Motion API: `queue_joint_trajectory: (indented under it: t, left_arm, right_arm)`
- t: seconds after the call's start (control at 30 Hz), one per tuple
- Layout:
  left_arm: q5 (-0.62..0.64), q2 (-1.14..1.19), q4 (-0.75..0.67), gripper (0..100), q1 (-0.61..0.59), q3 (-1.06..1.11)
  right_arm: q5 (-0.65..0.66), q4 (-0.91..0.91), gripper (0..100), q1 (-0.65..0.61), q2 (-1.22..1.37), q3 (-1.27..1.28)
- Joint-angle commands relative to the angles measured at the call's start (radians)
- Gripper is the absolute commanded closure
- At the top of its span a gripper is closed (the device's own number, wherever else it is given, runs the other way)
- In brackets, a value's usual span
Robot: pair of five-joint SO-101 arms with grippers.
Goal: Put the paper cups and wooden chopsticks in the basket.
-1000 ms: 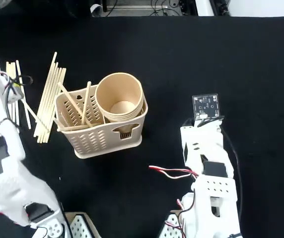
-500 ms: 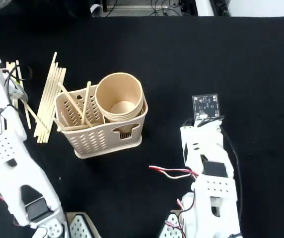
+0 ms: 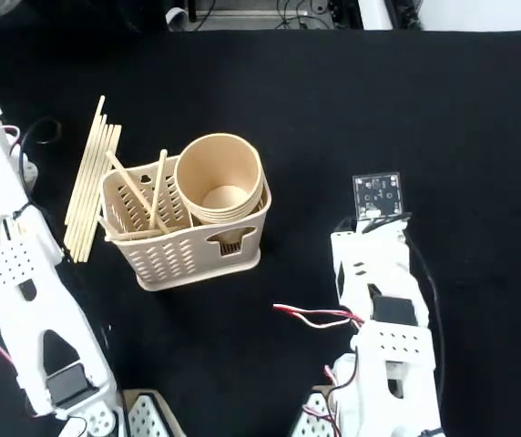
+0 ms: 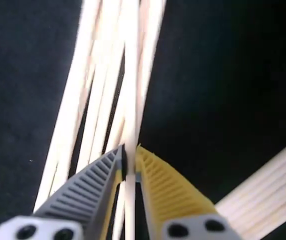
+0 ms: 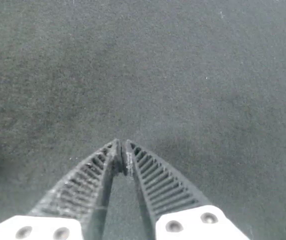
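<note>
The basket (image 3: pixel 183 255) stands left of centre, with stacked paper cups (image 3: pixel 219 178) in one compartment and several wooden chopsticks (image 3: pixel 147 198) leaning in the other. A loose bundle of chopsticks (image 3: pixel 88 187) lies on the cloth just left of it. My left arm (image 3: pixel 15 264) stretches along the table's left edge. In the left wrist view my left gripper (image 4: pixel 129 155) is shut on a single chopstick (image 4: pixel 130 95) above several more lying on the cloth. My right gripper (image 5: pixel 121 150) is shut on nothing over bare black cloth.
My right arm (image 3: pixel 376 273) rests at the lower right with its camera board (image 3: pixel 377 196) facing up. Black cloth (image 3: pixel 379 100) covers the table. A second chopstick bundle (image 4: pixel 265 192) crosses a corner of the left wrist view. Cables lie past the far edge.
My left arm has stretched farther along the left edge and now covers the small chopstick pile that showed there. The right arm has kept still.
</note>
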Motion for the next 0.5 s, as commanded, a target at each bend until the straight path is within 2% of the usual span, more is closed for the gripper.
queue_joint_trajectory:
  t: [0.0, 0.33, 0.47]
  left_arm:
    - [-0.005, -0.015, 0.008, 97, -0.001, -0.051]
    - [-0.034, -0.037, 0.012, 97, -0.007, -0.041]
    - [-0.044, -0.149, 0.012, 97, -0.001, 0.114]
  right_arm:
    - [0.011, -0.020, 98.6, -0.012, 0.004, -0.005]
    - [0.011, -0.020, 98.6, -0.012, 0.004, -0.005]
    - [0.011, -0.020, 98.6, -0.012, 0.004, -0.005]
